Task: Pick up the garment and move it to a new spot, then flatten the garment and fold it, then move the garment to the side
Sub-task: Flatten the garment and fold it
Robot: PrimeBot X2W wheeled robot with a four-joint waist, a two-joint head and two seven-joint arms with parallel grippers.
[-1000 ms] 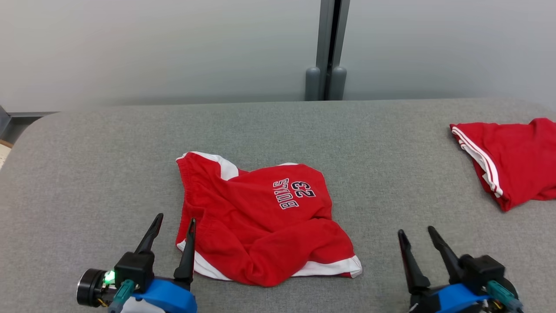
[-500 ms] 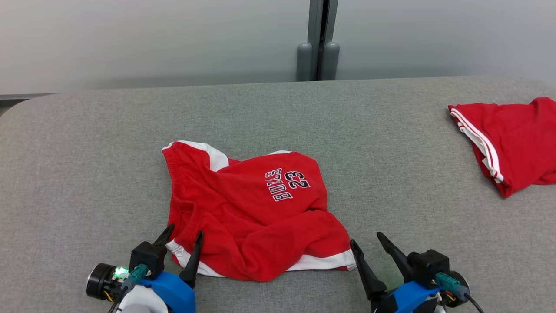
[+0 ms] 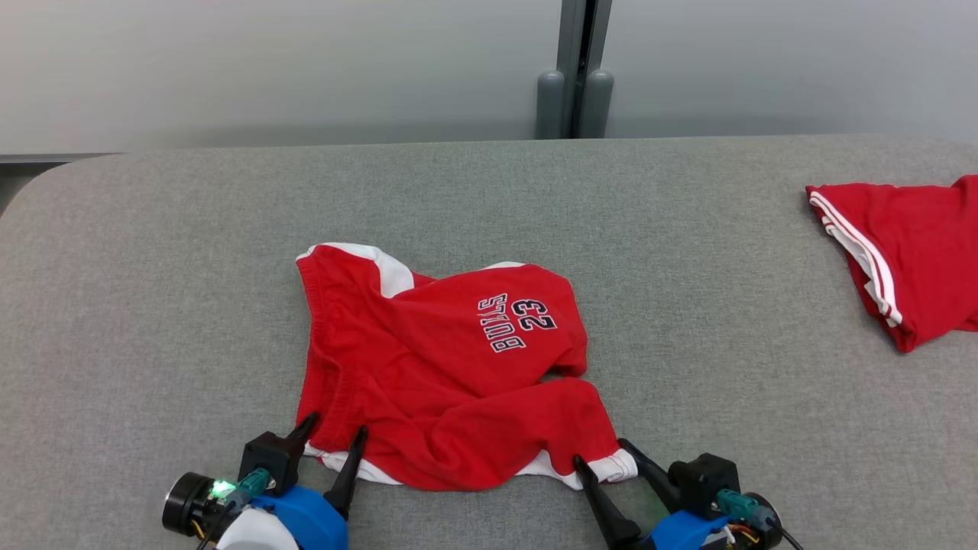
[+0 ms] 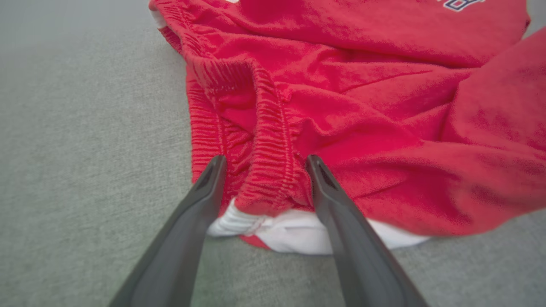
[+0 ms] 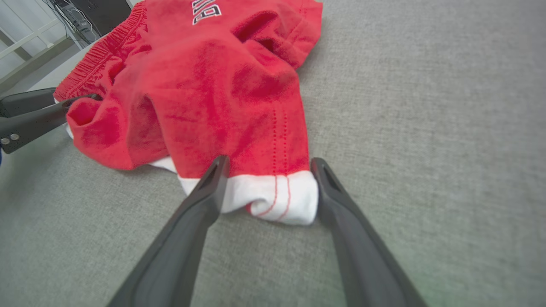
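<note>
- The left jaws sit low at the near left, released and spread wide, with nothing clamped. Their two fingers [image 4: 198,204] straddle the near-left corner of the shorts [image 3: 443,382].
- In the left wrist view, a bunched fold of the elastic waistband [image 4: 273,140] lies between those fingers, with white trim [image 4: 290,232] under it. I cannot tell whether the tips press the cloth.
- The right jaws sit low at the near right, likewise released and wide, gripping nothing. Their fingers [image 5: 202,200] stand on either side of the white hem [image 5: 277,198] at the near-right corner of the shorts.
- In the right wrist view, the left fingers [image 5: 30,125] show at the left edge, beside the other near corner.
- The shorts are red and lie crumpled on the grey tabletop [image 3: 153,267]. They are about midway from left to right and closer to the robot's edge than to the far one.
- One leg is folded across the near side, making a thick ridge that runs toward the hem.
- Farther back, on a flatter part, the print [image 3: 519,325] "BULLS 23" reads sideways in the head view.
- A white panel [image 3: 382,267] marks the far-left corner of the shorts.
- Well apart, at the far right, lies another garment [image 3: 917,252], red with white stripes and cut off by the picture's edge.
- Beyond the tabletop stands a pale wall [image 3: 267,69] with a grey post [image 3: 569,61].
</note>
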